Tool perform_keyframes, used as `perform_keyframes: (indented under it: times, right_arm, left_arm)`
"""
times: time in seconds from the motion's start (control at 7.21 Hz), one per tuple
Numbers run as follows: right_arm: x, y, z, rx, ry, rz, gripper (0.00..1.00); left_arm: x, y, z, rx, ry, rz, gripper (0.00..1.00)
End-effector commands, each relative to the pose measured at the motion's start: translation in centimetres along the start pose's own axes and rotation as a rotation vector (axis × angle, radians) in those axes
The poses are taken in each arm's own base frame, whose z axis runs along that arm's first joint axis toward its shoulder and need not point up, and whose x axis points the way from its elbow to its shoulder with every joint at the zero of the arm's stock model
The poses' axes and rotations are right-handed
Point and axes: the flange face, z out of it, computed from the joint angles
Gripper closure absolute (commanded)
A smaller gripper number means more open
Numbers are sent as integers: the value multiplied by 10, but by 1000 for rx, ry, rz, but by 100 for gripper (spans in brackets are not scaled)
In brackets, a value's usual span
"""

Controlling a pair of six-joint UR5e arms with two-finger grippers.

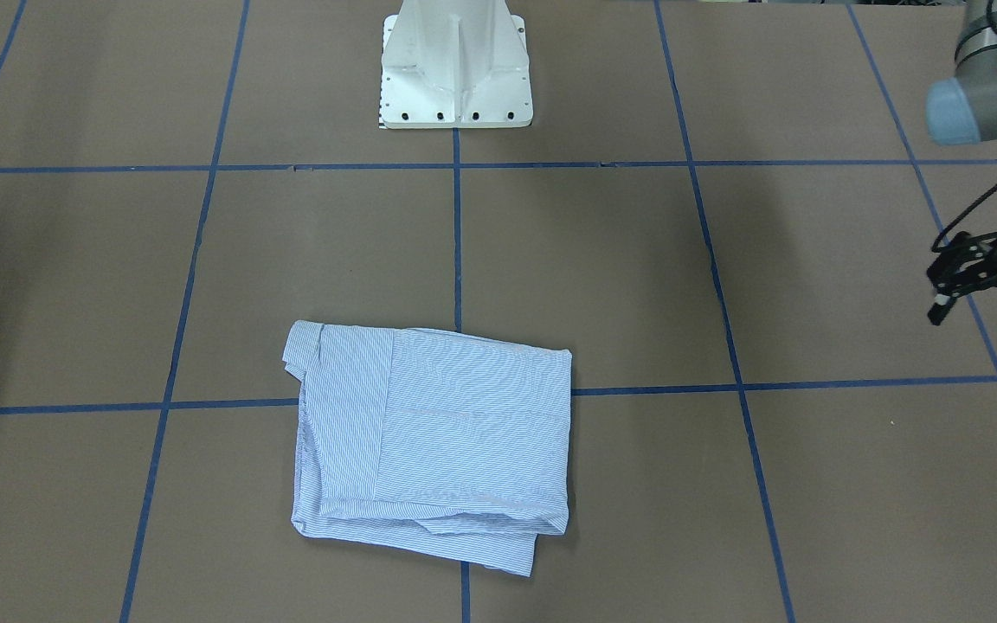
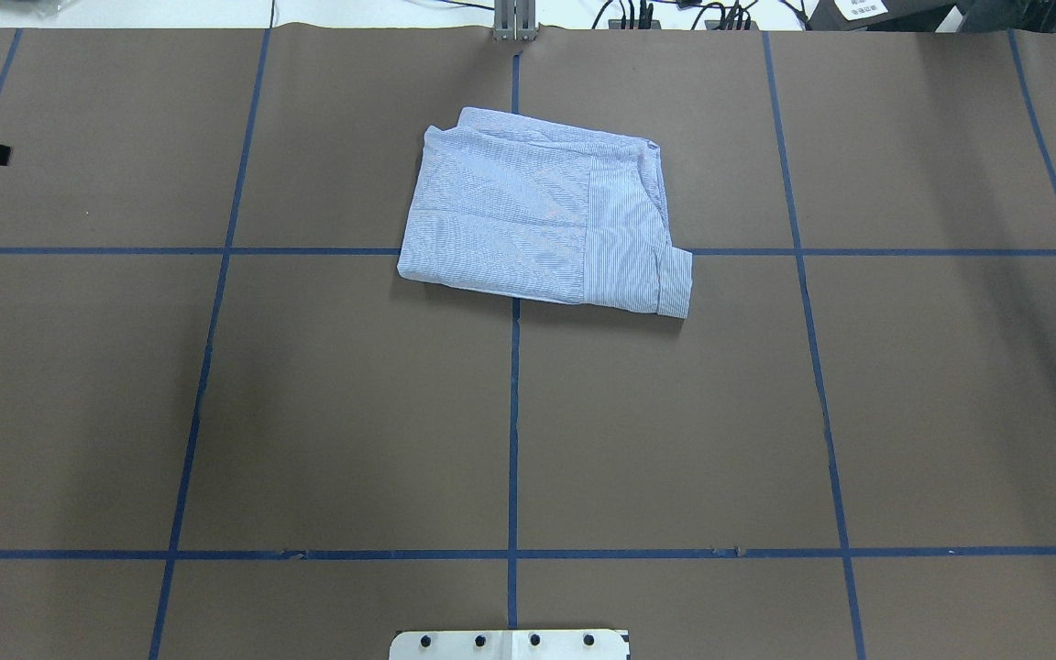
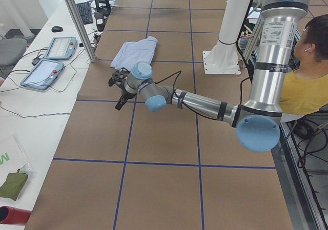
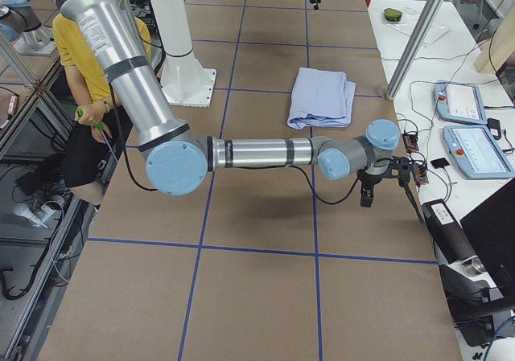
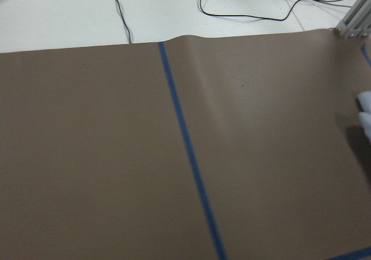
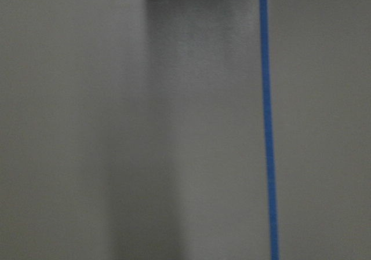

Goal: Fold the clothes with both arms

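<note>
I am looking at a brown tabletop (image 2: 308, 412) ruled into large squares by blue tape lines (image 2: 512, 440). The white pedestal base (image 1: 455, 78) stands on the centre line at the robot's edge. Straight out from the base and well apart from it, the folded light blue striped shirt (image 2: 528, 211) lies flat. It straddles the centre line and a cross line, with one cuff at its corner nearer the base.

shirt (image 1: 434, 433) on table (image 1: 810, 484), opposite the pedestal (image 1: 455, 69)

Overhead sits behind base (image 2: 510, 644), facing 12 o'clock; front faces back. Sides look in from 9 and 3. Wrists hang close over table (image 5: 87, 156). Exteriors share shirt (image 1: 429, 433).
</note>
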Motion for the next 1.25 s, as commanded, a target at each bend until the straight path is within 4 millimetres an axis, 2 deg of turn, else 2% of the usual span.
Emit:
perform_keyframes:
  times: [0.0, 0.14, 0.28, 0.55, 0.69, 0.97, 1.11]
  right_arm:
    - [79, 39, -22, -47, 5, -81, 0]
    - [108, 62, -28, -38, 4, -79, 0]
    - [111, 78, -33, -43, 3, -76, 0]
    - [95, 95, -48, -61, -7, -57, 0]
    - [89, 96, -51, -54, -20, -60, 0]
    - [88, 100, -40, -65, -19, -75, 0]
    - [83, 100, -35, -72, -23, -80, 0]
  left_arm:
    - [-106, 52, -31, -49, -81, 124, 1]
    - [-155, 79, -36, -81, -73, 140, 1]
    - [-179, 93, -34, -108, -54, 135, 1]
    - [-184, 105, -31, -128, -50, 118, 1]
    - [-184, 109, -32, -129, -49, 114, 1]
    - [-184, 118, -34, -131, -51, 112, 1]
    - [-176, 106, -38, -134, -27, 77, 1]
